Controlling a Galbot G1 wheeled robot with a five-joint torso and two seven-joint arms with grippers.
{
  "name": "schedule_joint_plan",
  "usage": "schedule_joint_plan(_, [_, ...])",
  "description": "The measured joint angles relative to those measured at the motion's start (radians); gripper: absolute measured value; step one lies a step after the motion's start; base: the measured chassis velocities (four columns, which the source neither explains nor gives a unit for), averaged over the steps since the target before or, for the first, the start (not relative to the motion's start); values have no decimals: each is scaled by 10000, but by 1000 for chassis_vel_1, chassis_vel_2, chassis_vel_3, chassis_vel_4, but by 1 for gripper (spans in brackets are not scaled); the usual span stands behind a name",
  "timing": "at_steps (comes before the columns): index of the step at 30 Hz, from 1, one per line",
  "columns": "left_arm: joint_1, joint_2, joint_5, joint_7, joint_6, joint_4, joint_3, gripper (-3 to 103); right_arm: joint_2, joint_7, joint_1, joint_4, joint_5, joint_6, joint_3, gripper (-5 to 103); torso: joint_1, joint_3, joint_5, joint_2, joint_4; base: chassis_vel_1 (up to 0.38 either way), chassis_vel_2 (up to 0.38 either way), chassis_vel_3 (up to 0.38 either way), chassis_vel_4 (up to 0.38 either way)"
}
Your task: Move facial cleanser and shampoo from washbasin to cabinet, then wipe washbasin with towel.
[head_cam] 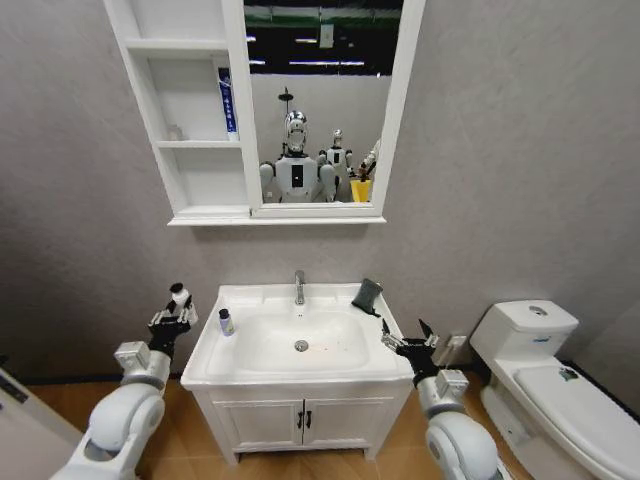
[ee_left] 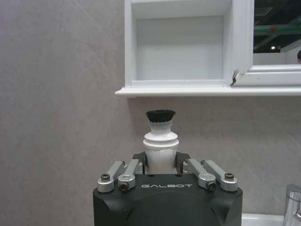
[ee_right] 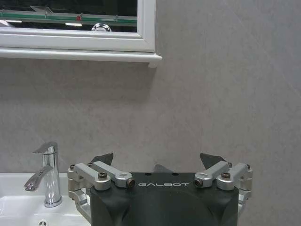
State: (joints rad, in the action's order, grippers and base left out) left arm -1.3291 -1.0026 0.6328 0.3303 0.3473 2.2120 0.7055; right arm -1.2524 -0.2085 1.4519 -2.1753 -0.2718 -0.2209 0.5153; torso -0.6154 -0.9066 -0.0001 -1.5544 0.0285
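While the left gripper [head_cam: 178, 300] clamps a white bottle [ee_left: 161, 141] left of the washbasin [head_cam: 300, 345], the right gripper [head_cam: 410, 338] hangs spread at the basin's right edge. Towel [head_cam: 367, 295] lies on the back-right rim; a small bottle [head_cam: 226, 322] stands on the left rim.

A white toilet [head_cam: 545, 385] is seen at about 4 o'clock in the head view, its lid closed. A white two-door vanity [head_cam: 300, 420] with black handles is placed at 6 o'clock. A grey wall [head_cam: 500, 180] is seen behind, and an orange-brown floor [head_cam: 60, 400] at 8 o'clock.
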Motion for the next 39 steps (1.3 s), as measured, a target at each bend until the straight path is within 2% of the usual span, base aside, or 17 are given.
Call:
schedule_joint_plan(3, [737,981,1346,711,893,365,19,32,323,-140,-121,-84,-465,-308,-39,100,0,0,0,0,1,0,0,0,0])
schedule_joint_plan(4, [737,981,1346,711,893,365,19,32,323,-140,-121,-84,-465,-308,-39,100,0,0,0,0,1,0,0,0,0])
schedule_joint_plan(7, [1908,2067,2525,1162,1632,247,-11,32,698,-286,-74,-280,-932,-565,-36,100,0,0,1,0,3,0,0,0,0])
schedule_joint_plan(11, [2745,2697,3400,1445,2034,27,-112,32,861,-300,-6,-360,-988,-629,-29,100,0,0,-1,0,4,0,0,0,0])
schedule_joint_plan(13, [3644,3318,4433,1729,2432,-388,-183,32,989,-303,-7,-376,-1014,-689,-65,100,0,0,0,1,3,0,0,0,0])
schedule_joint_plan(19, [4838,4068,5345,1713,2771,-947,-440,32,1077,-292,0,-378,-1004,-715,-106,100,0,0,-1,1,-1,0,0,0,0])
schedule_joint_plan(21, [5891,4415,5878,1689,2932,-1301,-1086,32,1063,-279,59,-359,-966,-715,-100,100,0,0,-1,0,0,0,0,0,0])
schedule_joint_plan(22, [5891,4415,5878,1689,2932,-1301,-1086,32,1063,-279,59,-359,-966,-715,-100,100,0,0,-1,0,0,0,0,0,0])
schedule_joint_plan(24, [7510,4551,6224,1611,3075,-1890,-2272,32,1057,-273,168,-375,-942,-704,-4,100,0,0,2,1,3,0,0,0,0])
schedule_joint_plan(25, [7510,4551,6224,1611,3075,-1890,-2272,32,1057,-273,168,-375,-942,-704,-4,100,0,0,2,1,3,0,0,0,0])
schedule_joint_plan(27, [9168,4424,6306,1586,3118,-2568,-3425,32,1047,-273,212,-451,-939,-694,68,100,-1,0,2,1,3,0,0,0,0])
schedule_joint_plan(28, [9168,4424,6306,1586,3118,-2568,-3425,32,1047,-273,212,-451,-939,-694,68,100,-1,0,2,1,3,0,0,0,0])
schedule_joint_plan(29, [10081,4189,6322,1573,3121,-3097,-4210,32,1022,-273,221,-509,-938,-692,83,100,0,1,7,1,1,0,0,0,0])
schedule_joint_plan(30, [10081,4189,6322,1573,3121,-3097,-4210,32,1022,-273,221,-509,-938,-692,83,100,0,1,7,1,1,0,0,0,0])
schedule_joint_plan(33, [11475,3543,6088,1423,3105,-4548,-5602,32,887,-273,240,-626,-931,-692,87,100,-2,-1,-2,3,5,0,0,0,0])
schedule_joint_plan(36, [11883,3311,5862,1270,3084,-5085,-5953,32,822,-273,246,-634,-926,-692,104,100,-2,-1,2,3,5,0,0,0,0])
schedule_joint_plan(39, [12742,2686,5119,801,2997,-6234,-6541,32,684,-268,334,-608,-799,-580,197,100,-2,-1,1,3,0,0,0,0,0])
